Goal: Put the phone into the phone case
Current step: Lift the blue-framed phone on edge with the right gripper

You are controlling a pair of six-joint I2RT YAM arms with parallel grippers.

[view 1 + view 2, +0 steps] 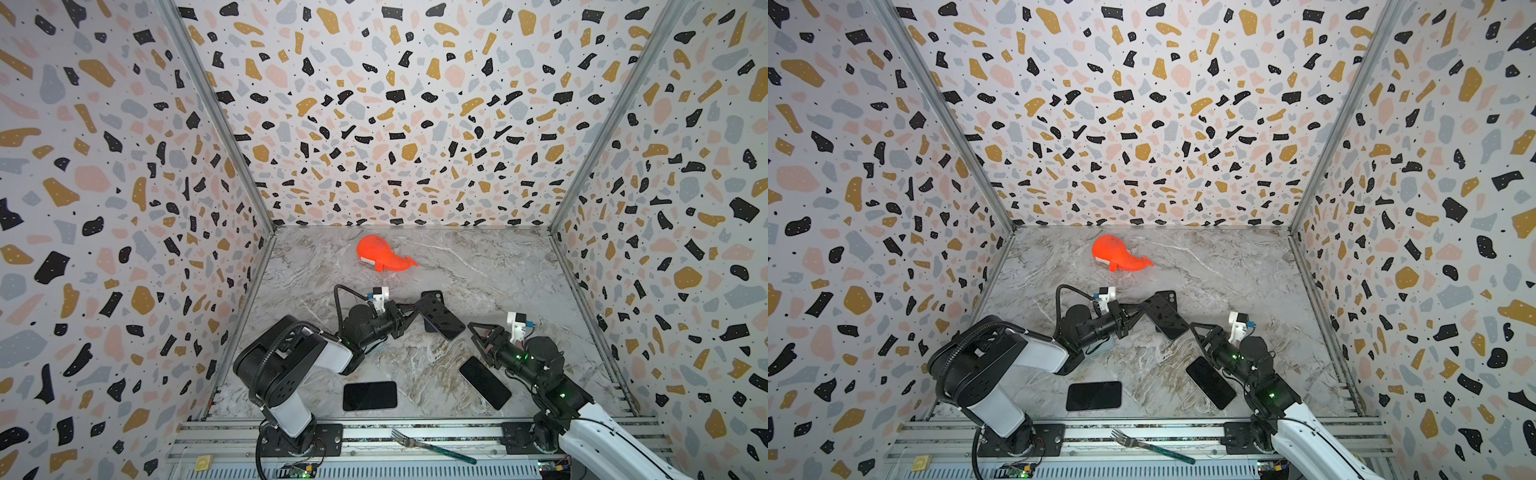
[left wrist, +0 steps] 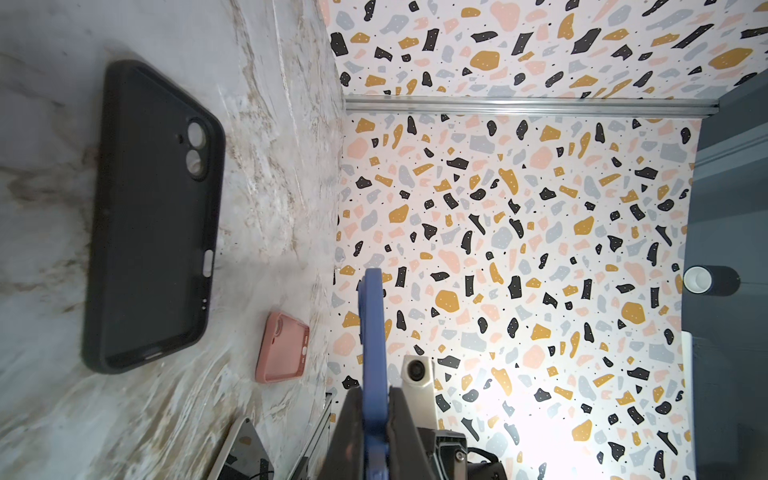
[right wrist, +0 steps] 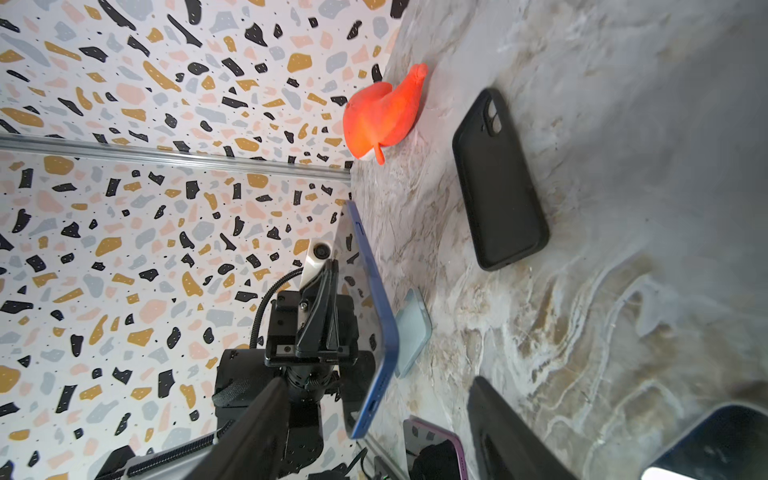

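L claw: clamped shut on one long edge of the blue phone; the wrist view shows both fingers pinching its rim.
phone: sticks out past the L claw tips, tilted, lifted clear of the surface. Screen side faces up in both top views; seen edge-on from the R wrist cam.
black case: flat on the surface, open side up, under and just beyond the L claw tips. Clear gap btwn it and the phone. In a top view the camera-cutout end and a bit of the other end show past the phone.
R claw: jaws spread, nothing btwn them. Sits beside the phone's near end w/o touching it; pointed toward the L claw.
2nd phone: flat, dark screen up, right beside the R arm, behind the R claw.
3rd phone: flat, dark screen up, behind the L claw, near the front rail.
pink case: on the surface, past the black case from the L claw, near the side wall.
light blue case: on the surface under the L arm, behind the L claw.
orange whale toy: well beyond both claws, by the back wall.
fork: on the front rail, well behind both claws.
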